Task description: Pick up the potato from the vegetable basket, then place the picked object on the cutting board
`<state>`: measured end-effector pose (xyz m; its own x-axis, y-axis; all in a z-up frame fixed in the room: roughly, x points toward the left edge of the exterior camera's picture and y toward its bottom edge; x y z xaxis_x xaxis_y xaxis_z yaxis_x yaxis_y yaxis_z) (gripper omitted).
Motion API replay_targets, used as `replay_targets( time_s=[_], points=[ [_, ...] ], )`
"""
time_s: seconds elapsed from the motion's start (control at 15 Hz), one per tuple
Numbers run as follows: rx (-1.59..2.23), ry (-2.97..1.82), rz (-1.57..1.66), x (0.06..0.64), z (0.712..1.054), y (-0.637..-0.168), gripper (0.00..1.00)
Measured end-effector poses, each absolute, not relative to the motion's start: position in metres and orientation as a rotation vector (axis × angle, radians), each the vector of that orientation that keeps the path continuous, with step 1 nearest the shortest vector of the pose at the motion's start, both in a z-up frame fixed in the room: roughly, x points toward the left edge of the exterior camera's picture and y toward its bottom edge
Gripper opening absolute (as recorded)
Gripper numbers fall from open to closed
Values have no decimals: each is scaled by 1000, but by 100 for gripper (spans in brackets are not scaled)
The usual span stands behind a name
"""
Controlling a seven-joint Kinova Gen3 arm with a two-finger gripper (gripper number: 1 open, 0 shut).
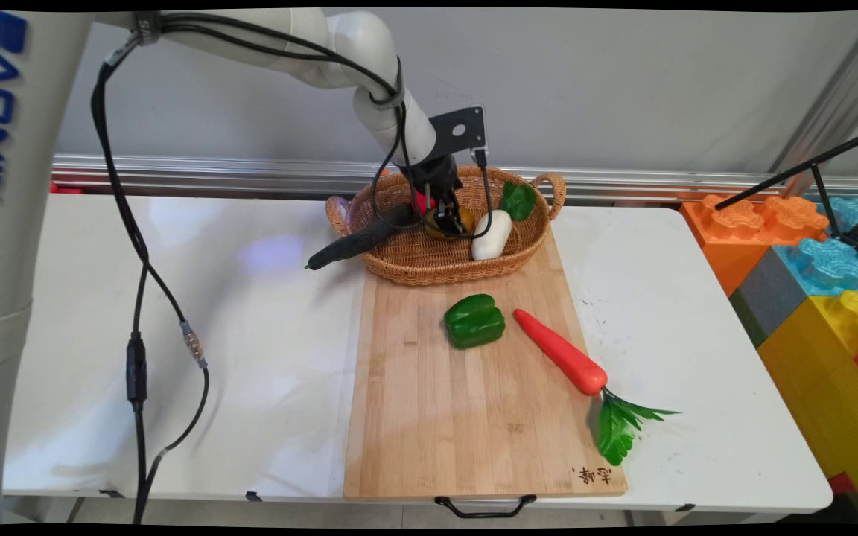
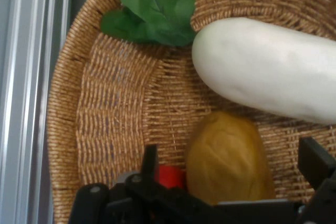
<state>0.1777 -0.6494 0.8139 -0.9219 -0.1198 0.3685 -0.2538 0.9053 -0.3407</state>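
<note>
My gripper [image 1: 447,214] reaches down into a wicker basket [image 1: 436,277] at the far end of a wooden cutting board [image 1: 436,424]. In the hand view the gripper [image 2: 231,153] is open, its fingers [image 2: 150,162] standing either side of a yellow potato-like piece [image 2: 226,179] with small gaps. That yellow piece [image 1: 438,225] lies on the basket [image 2: 110,108] floor. Next to it rests a white radish [image 1: 491,234] [image 2: 262,72] with green leaves [image 2: 155,9]. A small red thing [image 2: 169,176] [image 1: 421,199] sits beside the left finger.
A dark cucumber [image 1: 354,242] leans out over the basket's left rim. A green pepper [image 1: 474,321] and an orange carrot [image 1: 559,351] lie on the board. Big coloured blocks [image 1: 809,283] and a black stand [image 1: 809,167] are at the right.
</note>
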Motion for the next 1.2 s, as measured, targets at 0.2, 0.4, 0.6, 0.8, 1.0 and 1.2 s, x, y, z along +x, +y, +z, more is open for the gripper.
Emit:
replay_targets(
  time_s=[0.2,0.4,0.6,0.8,1.0,1.2],
  points=[
    [263,-2740,550,178,806,-651,100],
    [246,-2748,545,177,801,-652,100],
    [225,-2753,541,176,796,-652,0],
    [216,-2753,538,176,794,-652,0],
    [224,-2743,537,177,797,-650,0],
    [257,-2713,558,179,813,-644,0]
  ],
)
